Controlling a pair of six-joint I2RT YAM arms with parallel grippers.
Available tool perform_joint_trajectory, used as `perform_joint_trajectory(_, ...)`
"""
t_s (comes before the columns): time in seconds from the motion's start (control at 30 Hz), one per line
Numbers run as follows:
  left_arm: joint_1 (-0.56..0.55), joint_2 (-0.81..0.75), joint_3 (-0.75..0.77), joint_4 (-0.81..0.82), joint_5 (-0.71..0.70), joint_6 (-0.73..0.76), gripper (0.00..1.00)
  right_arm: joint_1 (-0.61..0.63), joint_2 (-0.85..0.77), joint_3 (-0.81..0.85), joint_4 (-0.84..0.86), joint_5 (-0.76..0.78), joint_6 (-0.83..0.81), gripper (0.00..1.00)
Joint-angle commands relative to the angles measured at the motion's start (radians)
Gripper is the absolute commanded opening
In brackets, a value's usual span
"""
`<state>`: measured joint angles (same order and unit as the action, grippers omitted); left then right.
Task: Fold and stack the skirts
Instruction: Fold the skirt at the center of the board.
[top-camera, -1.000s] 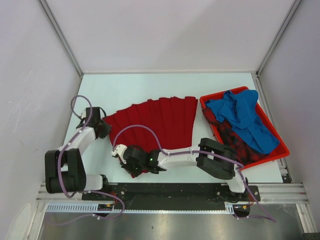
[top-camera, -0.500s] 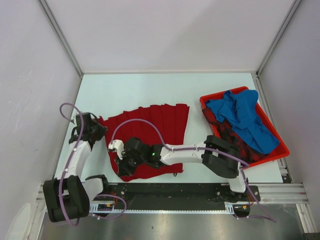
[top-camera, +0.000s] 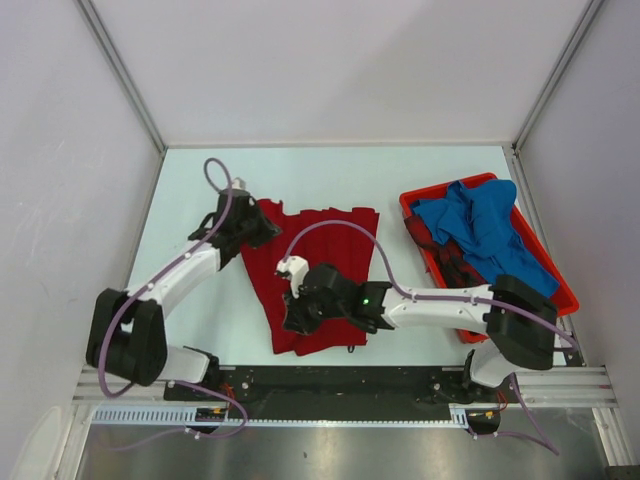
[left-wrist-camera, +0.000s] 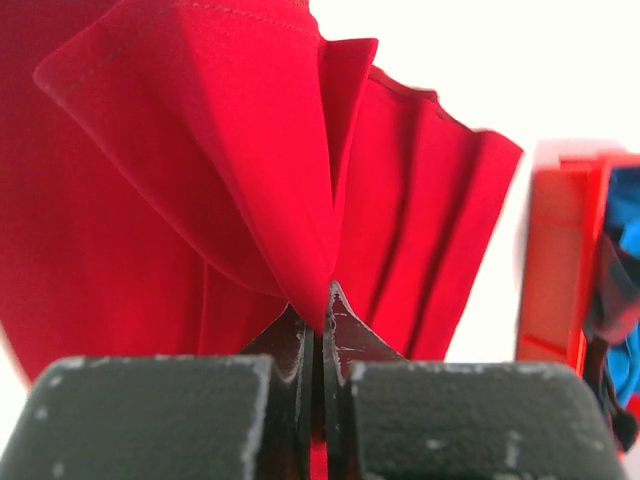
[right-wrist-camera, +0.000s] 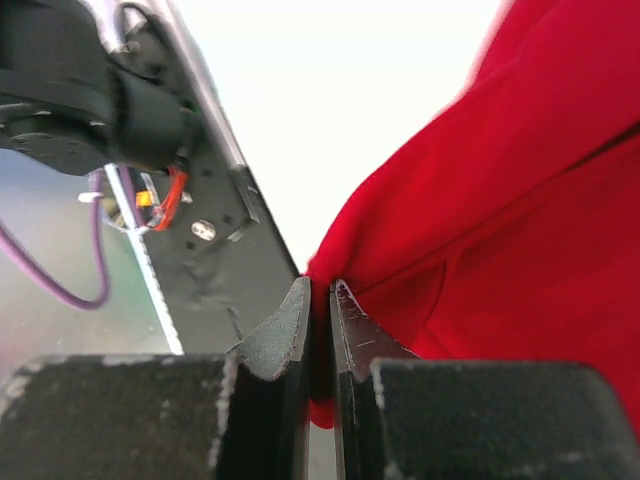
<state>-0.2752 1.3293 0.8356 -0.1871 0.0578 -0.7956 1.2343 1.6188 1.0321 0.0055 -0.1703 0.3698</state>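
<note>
**A:** How did the jaws of the left gripper (left-wrist-camera: 320, 300) stand?

**B:** Pressed together on a pinch of the red skirt (top-camera: 335, 250). In the left wrist view a hemmed fold rose from the tips toward 11 o'clock, and flat pleats spread beyond it.

**A:** And the right gripper (right-wrist-camera: 320, 292)?

**B:** Much the same. Its fingers were clamped on an edge of the red cloth with only a thin slit between them. The cloth ran off toward 2 o'clock in its own camera. A purple cable (right-wrist-camera: 60, 270) and part of the black mounting rail (right-wrist-camera: 215, 250) sat at 9 o'clock.

**A:** Where were the two grips on the skirt, seen from above?

**B:** The left one held the corner at about 10 o'clock and the right one held the side at about 7 o'clock. So both were on the skirt's left edge, one far and one near.

**A:** And the skirt itself?

**B:** It lay on the pale table (top-camera: 300, 175) near the middle, with its pleats running from 12 to 6.

**A:** The others?

**B:** They were in the red tray (top-camera: 412, 203), at 3 o'clock from the red skirt and just apart from it. The blue skirt (top-camera: 490, 235) was bunched on top. The plaid skirt (top-camera: 470, 280) showed beneath it along the tray's 8 o'clock side, and neither gripper was touching either of them.
</note>
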Motion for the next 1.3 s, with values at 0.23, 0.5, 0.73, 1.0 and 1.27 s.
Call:
perform_joint_trajectory(0.23,-0.197,0.244,0.313,0.086,-0.024,0.006,0.0,-0.116,-0.279,-0.23,-0.081,0.077,0.124,0.0)
perform_joint_trajectory(0.5,-0.286,0.389,0.476,0.046,-0.026,0.036,0.0,-0.162,-0.381,-0.323,-0.079,0.061,0.17,0.0)
perform_joint_trajectory(0.73,-0.338,0.513,0.563,0.003,-0.01,0.053,0.0,-0.182,-0.419,-0.389,-0.056,0.057,0.224,0.0)
perform_joint_trajectory(1.0,-0.372,0.6,0.634,-0.009,0.004,0.053,0.0,-0.225,-0.428,-0.471,-0.033,0.032,0.264,0.0)
perform_joint_trajectory(1.27,-0.389,0.669,0.704,-0.077,0.005,0.068,0.03,-0.251,-0.439,-0.491,-0.077,0.089,0.282,0.05)
